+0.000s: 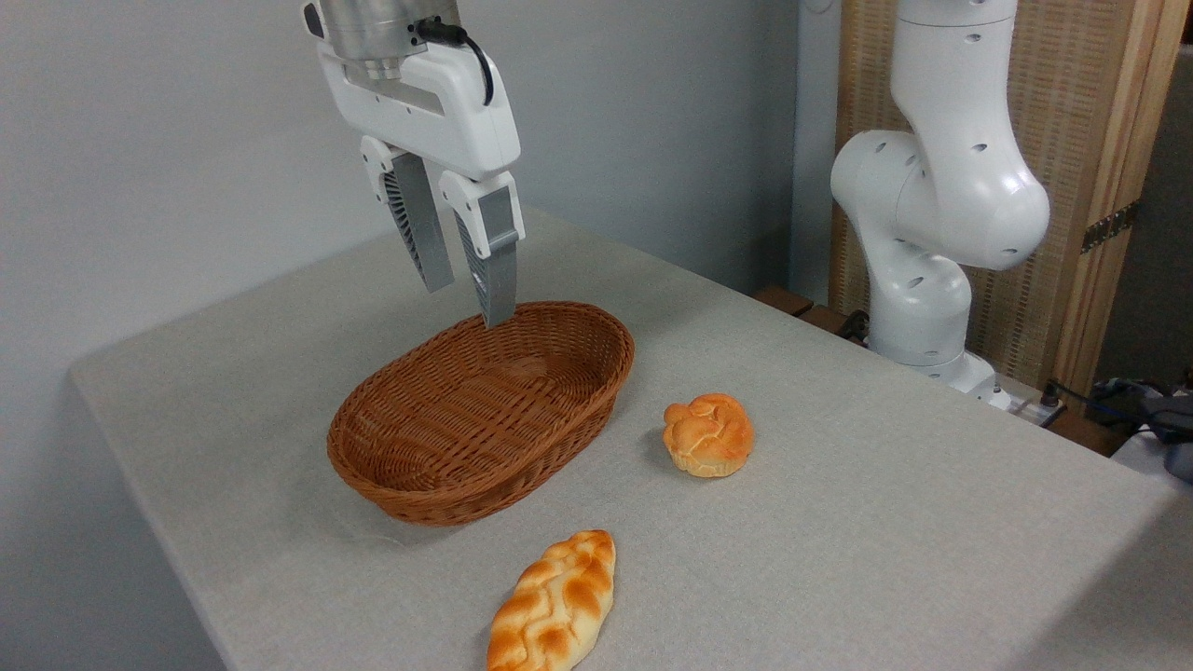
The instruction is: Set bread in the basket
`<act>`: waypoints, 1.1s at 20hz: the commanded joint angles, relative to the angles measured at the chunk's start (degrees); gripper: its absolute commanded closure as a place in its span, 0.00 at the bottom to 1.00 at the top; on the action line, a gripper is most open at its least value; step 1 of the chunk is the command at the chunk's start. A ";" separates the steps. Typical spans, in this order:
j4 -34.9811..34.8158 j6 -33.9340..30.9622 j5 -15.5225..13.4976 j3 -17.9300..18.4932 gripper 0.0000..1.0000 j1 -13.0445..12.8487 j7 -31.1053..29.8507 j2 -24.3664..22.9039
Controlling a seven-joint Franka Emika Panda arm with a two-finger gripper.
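With its grey fingers wide apart and empty, the white gripper hangs over the oval reddish-brown wicker basket, away from both the round orange bun at three o'clock and the golden braided bread at six.

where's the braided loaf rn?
The loaf lies on the table at the bottom centre of the camera view, in front of the basket and apart from it, with the bun up to its right.

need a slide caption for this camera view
Open gripper hovers above the empty basket; braided bread and a round bun lie on the table.
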 commanded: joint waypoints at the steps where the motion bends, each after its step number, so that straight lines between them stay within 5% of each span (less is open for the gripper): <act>1: -0.76 -0.94 0.67 0.12 0.00 -0.14 -0.99 -0.79; 22: -1.55 1.00 0.67 0.30 0.00 -0.14 -0.64 -0.88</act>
